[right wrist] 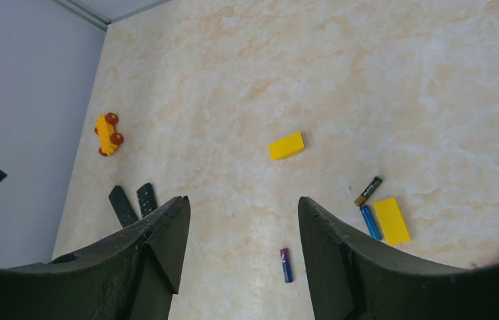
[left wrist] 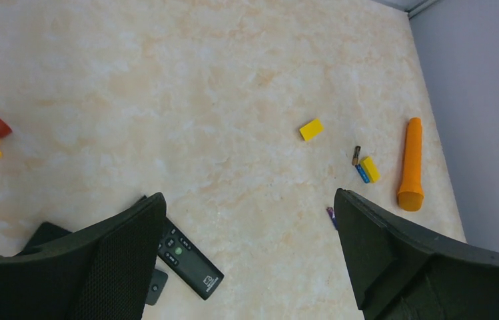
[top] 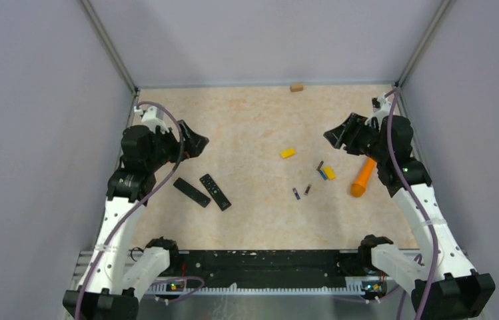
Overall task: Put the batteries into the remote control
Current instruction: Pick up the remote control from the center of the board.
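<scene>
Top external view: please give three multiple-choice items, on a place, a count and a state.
1. Where do the remotes lie? A) robot's left B) robot's right C) far edge
2. How many remotes? A) one B) two C) four
3. The left gripper and the right gripper are: A) open, empty B) shut C) holding remotes
Key: 1 A, near the left gripper; 2 B, two dark bars together; 3 A, fingers spread, nothing between.
</scene>
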